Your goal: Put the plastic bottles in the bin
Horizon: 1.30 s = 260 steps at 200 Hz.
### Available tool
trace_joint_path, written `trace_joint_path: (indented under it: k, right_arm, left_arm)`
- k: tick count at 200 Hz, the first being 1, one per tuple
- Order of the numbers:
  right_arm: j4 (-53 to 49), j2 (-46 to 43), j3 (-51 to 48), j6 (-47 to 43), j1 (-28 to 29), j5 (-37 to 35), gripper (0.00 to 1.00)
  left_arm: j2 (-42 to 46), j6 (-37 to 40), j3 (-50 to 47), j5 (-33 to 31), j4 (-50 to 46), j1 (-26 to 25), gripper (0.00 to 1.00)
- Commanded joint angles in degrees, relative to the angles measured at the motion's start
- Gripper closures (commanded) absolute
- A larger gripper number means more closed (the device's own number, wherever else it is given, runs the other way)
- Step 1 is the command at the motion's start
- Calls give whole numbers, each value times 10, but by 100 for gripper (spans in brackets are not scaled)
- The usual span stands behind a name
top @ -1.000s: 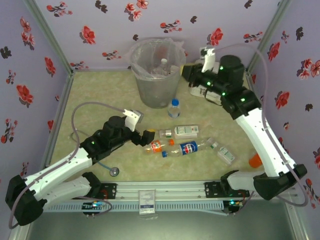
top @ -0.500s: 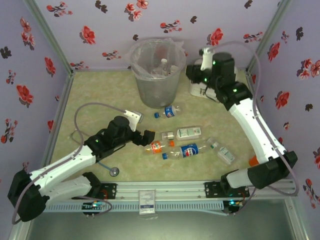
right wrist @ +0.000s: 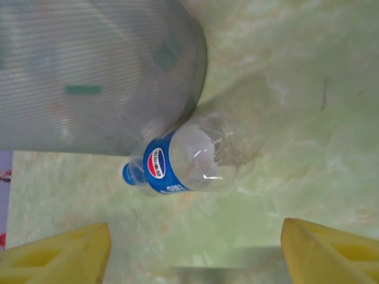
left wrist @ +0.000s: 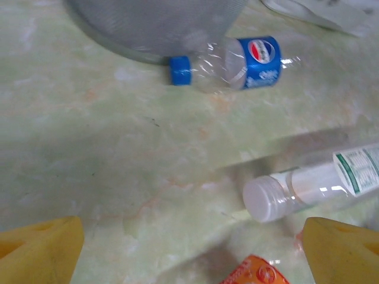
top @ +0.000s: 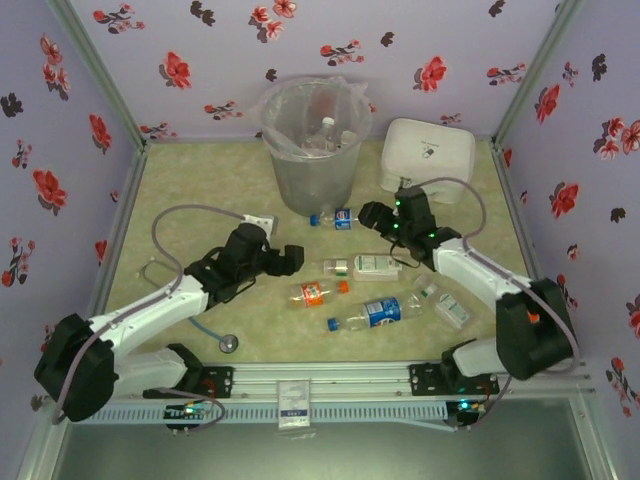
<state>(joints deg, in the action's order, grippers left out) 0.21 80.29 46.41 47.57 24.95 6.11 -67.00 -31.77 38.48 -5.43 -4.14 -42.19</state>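
A pale green marbled table (top: 200,190), walled in flowered purple cloth, carries the bin (top: 315,185) at its far middle, upright and lined with a clear bag, with at least one white-capped bottle (top: 326,127) standing inside it. To the bin's right, apart from it, sits a white latched case (top: 428,155). The left gripper (top: 292,260) hovers low over the table's centre with its yellow fingers (left wrist: 41,248) spread wide and nothing between them. The right gripper (top: 369,214) hangs just right of the bin's foot, likewise gaping and empty. Five more plastic bottles lie on their sides. A blue-labelled bottle (top: 335,217) rests just beside the bin's base, blue cap toward the bin, between it and the right gripper. A white-capped bottle with a green-and-white label (top: 365,265) lies in front of the left gripper, and an orange-labelled bottle (top: 314,292) is near it. A second blue-labelled bottle (top: 372,314) and a pale-labelled bottle (top: 446,306) lie closer to the arms' bases. A stethoscope (top: 229,342) lies near the left arm.
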Motion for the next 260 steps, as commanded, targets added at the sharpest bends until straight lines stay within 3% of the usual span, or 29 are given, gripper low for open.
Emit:
trace_joint_path:
  k: [1,13,72,165,197,260]
  right_arm:
    - [155,43,-10,133,26,-58,21]
    - [179,67,-13,156,32,-65,15]
    - [269,161,-23,252,41,-98,13]
    - [232,255,56,221,37,-80,14]
    - [205,275,85,200,36,-77,19]
    - [188,280,88,173,30,-87,38]
  left_arm:
    - [-9,-82,2,-18,47,4,6]
    - [-9,-84,-3,-24,48,4,6]
    - [4,-80,-6,-28,35,10,6]
    - [52,-76,-44,-27,24,30,7]
    - [70,-76,-54,-28,18,39,7]
    - [83,-69,-57,-28,7,48,7]
